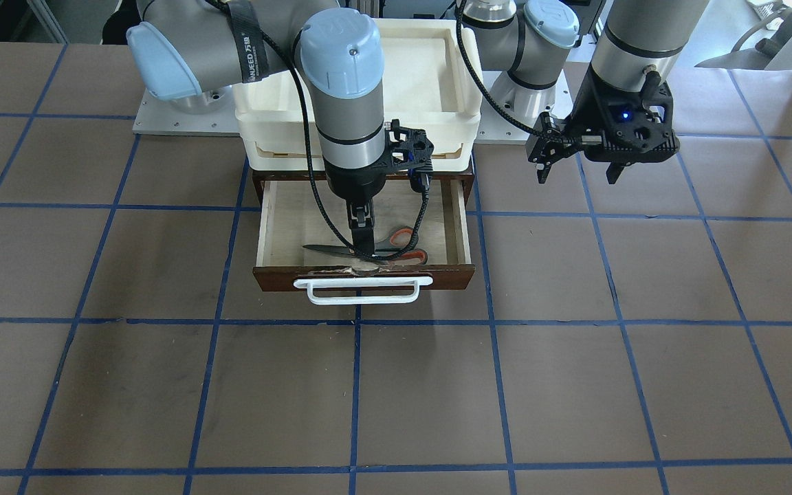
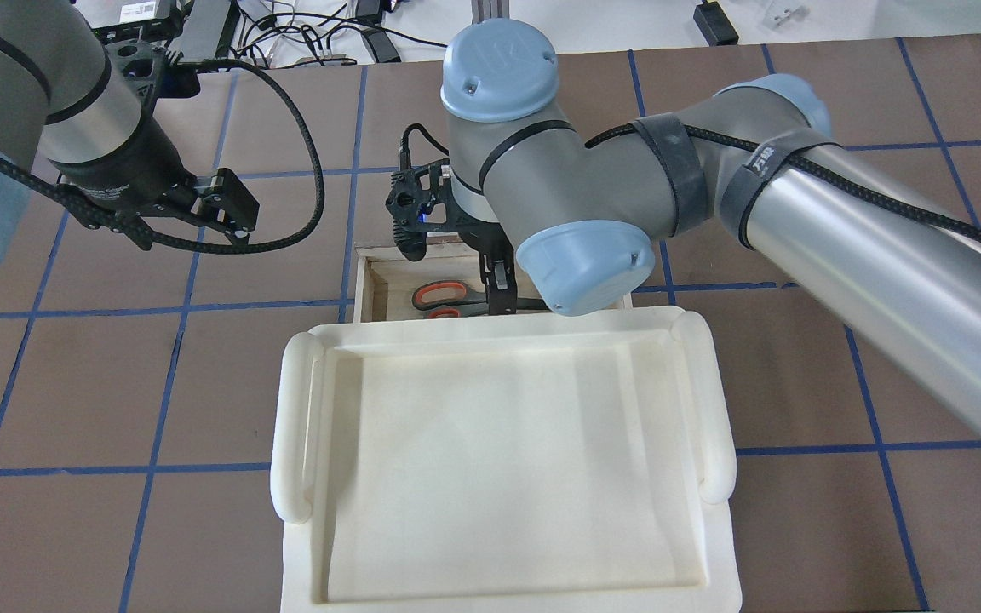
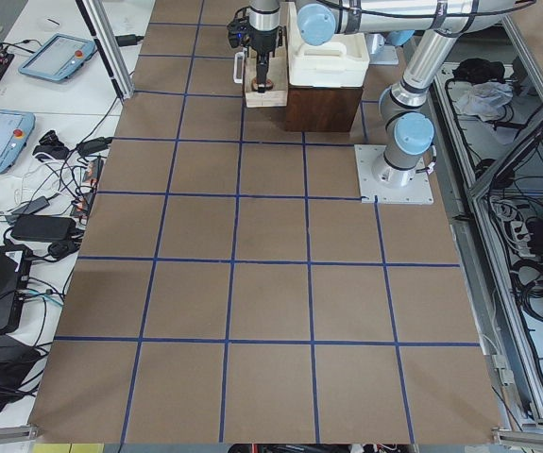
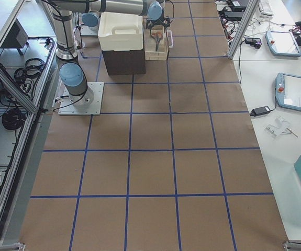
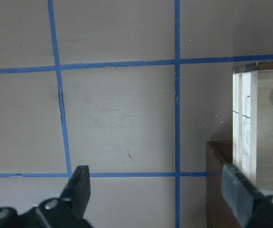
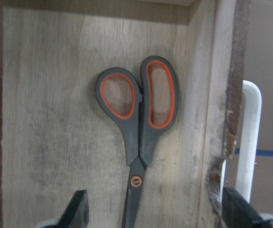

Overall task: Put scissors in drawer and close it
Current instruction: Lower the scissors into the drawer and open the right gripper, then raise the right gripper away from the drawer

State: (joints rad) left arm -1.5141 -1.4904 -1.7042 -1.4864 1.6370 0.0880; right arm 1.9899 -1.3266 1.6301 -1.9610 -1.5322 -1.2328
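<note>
Brown paper taped into blue squares covers the table (image 1: 575, 385), where the drawer (image 1: 286, 278) stands pulled out from under a cream tray (image 2: 303, 511). Its scissors (image 6: 138, 137) lie flat on the plywood floor, close along the drawer front, handles toward the robot's left. Hovering above the drawer, the right gripper (image 1: 364, 240) has its jaws apart, over the scissors without clamping them. Beside the drawer on the robot's left, the left gripper (image 1: 578, 172) hangs over the table with jaws also apart. The placing looks done and the closing remains. A push off-centre on the handle (image 1: 361, 299) could skew and jam the drawer.
</note>
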